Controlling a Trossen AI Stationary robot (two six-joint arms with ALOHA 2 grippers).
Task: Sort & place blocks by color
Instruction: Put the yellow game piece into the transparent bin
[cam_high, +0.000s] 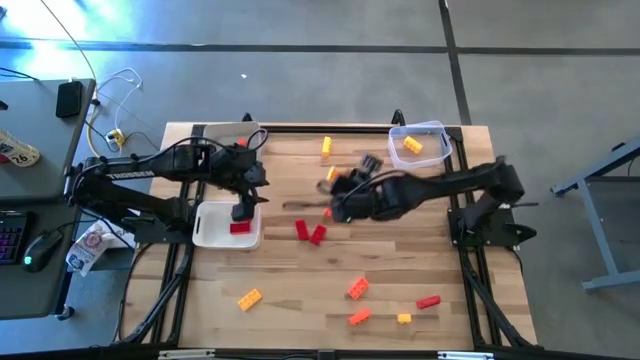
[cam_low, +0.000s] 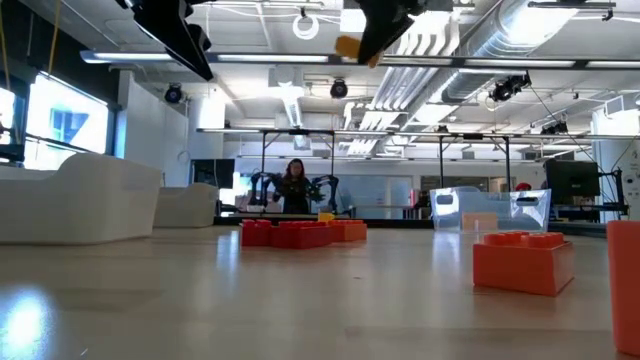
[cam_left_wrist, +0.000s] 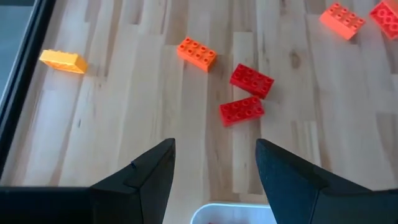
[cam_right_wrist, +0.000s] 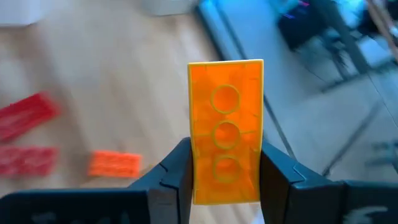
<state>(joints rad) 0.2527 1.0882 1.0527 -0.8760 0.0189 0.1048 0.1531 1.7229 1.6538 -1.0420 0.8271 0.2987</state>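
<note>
My right gripper (cam_right_wrist: 225, 186) is shut on an orange-yellow block (cam_right_wrist: 225, 118) above the table's middle (cam_high: 334, 197); the low view shows it lifted high (cam_low: 350, 46). My left gripper (cam_left_wrist: 214, 168) is open and holds nothing, hovering over the white tray (cam_high: 215, 232), where a red block (cam_high: 240, 228) lies. Two red blocks (cam_left_wrist: 251, 81) (cam_left_wrist: 241, 110) lie flat on the table between the arms. More red, orange and yellow blocks lie toward the near edge (cam_high: 357, 288). A yellow block (cam_high: 411, 146) lies in the clear tub (cam_high: 436, 132). My right gripper pinches the orange-yellow block between its two fingers (cam_right_wrist: 171, 177), which are on the block's long sides near one end (cam_right_wrist: 225, 180). The block's other end sticks out past the fingertips, along the fingers. Its hollow underside with three rings faces the wrist camera. It is lifted clear of the table.
A lone yellow block (cam_high: 326, 147) lies near the far edge. Another white tray (cam_high: 232, 133) stands at the far left corner. Near-edge blocks: yellow (cam_high: 249, 298), two orange (cam_high: 360, 316), yellow (cam_high: 404, 318), red (cam_high: 428, 301). A person (cam_low: 296, 185) stands far behind the table.
</note>
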